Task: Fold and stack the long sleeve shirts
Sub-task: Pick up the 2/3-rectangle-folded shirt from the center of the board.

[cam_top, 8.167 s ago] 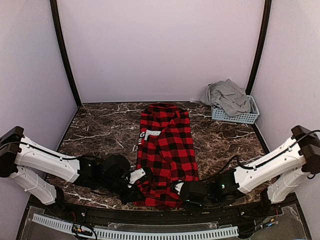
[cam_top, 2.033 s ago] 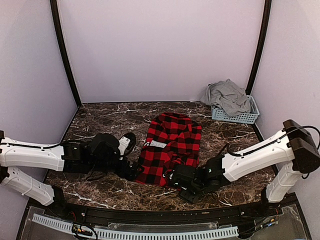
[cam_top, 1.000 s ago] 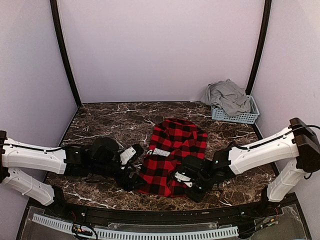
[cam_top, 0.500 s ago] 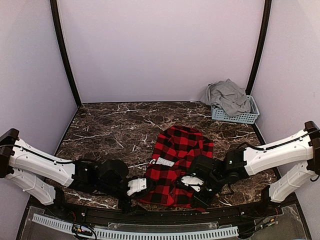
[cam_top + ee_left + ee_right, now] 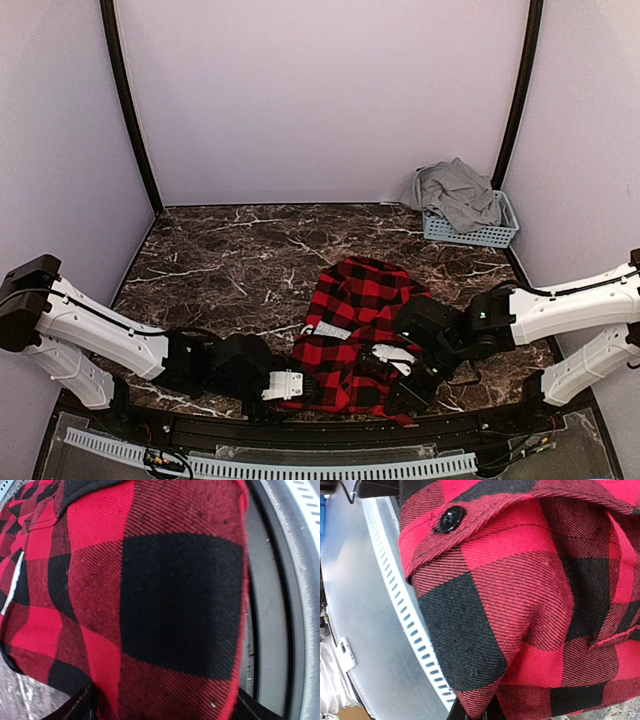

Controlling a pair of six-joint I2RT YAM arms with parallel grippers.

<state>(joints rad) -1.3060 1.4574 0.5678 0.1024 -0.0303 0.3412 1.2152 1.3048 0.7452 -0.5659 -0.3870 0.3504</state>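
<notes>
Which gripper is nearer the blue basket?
Right. The right gripper, on the check shirt, lies in front and left of the blue basket; the left gripper is farther left, at the near edge.

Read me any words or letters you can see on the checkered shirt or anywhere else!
No text can be read in any view.
White patch on the red-and-black shirt: too small and blurred to read.

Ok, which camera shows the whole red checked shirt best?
Top external: the whole red checked shirt shows on the table. Left wrist gives only close-up checks; right wrist a folded edge with a black button.
</notes>
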